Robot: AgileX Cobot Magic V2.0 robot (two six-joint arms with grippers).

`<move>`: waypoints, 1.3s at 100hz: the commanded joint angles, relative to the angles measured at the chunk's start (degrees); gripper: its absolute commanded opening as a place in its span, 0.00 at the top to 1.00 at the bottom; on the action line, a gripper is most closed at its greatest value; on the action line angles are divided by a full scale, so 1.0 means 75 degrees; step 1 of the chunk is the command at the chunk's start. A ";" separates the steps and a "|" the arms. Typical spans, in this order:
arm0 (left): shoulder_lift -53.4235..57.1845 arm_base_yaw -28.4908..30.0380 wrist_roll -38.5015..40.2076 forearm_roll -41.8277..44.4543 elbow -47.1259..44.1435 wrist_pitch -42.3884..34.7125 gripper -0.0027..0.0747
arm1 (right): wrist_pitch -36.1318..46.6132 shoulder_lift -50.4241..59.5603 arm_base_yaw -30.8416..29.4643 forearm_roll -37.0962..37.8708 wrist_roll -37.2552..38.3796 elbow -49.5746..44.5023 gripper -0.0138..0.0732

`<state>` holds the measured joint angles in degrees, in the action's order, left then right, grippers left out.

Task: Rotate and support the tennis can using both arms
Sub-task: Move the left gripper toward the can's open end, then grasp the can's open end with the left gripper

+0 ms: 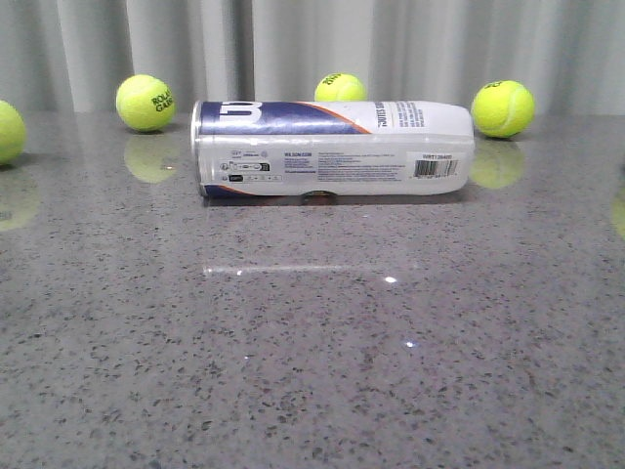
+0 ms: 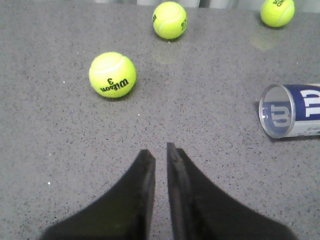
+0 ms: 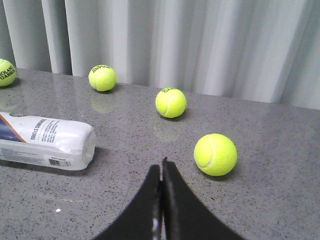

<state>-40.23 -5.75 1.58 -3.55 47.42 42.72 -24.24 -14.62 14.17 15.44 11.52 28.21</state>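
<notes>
The tennis can (image 1: 332,147) lies on its side on the grey speckled table, silver rim to the left, barcode toward the right end. No arm shows in the front view. In the left wrist view my left gripper (image 2: 160,150) hovers over bare table with its fingers nearly together, a thin slit between them, holding nothing; the can's rimmed end (image 2: 292,111) lies well off to one side. In the right wrist view my right gripper (image 3: 161,167) is shut and empty, with the can's white end (image 3: 45,141) apart from it to the side.
Yellow tennis balls lie around the can: behind it (image 1: 145,103) (image 1: 341,88) (image 1: 503,108) and at the left edge (image 1: 8,132). One ball (image 3: 215,154) is close to the right gripper, one (image 2: 112,75) ahead of the left. A grey curtain (image 1: 312,39) backs the table.
</notes>
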 commanded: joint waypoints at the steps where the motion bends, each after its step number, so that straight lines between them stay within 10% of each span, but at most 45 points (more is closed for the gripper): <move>1: -0.0104 -0.0003 0.0035 -0.0123 0.0255 -0.0349 0.56 | 0.0635 -0.0079 -0.0056 0.0184 -0.0006 0.0201 0.92; 20: -0.0247 -0.0003 0.0067 -0.0505 0.0240 -0.0403 0.20 | 0.0635 -0.0079 -0.0056 0.0184 -0.0006 0.0201 0.92; 84: -0.3682 -0.0003 -0.5968 -0.8548 0.0255 0.0118 0.21 | 0.0635 -0.0079 -0.0056 0.0184 -0.0006 0.0201 0.92; 130: -0.6176 -0.0003 -0.6963 -0.9708 0.1867 0.1677 0.21 | 0.0635 -0.0079 -0.0056 0.0184 -0.0006 0.0201 0.92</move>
<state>-86.10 -5.75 -50.20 -72.44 57.83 52.21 -24.24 -14.62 14.17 15.44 11.52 28.21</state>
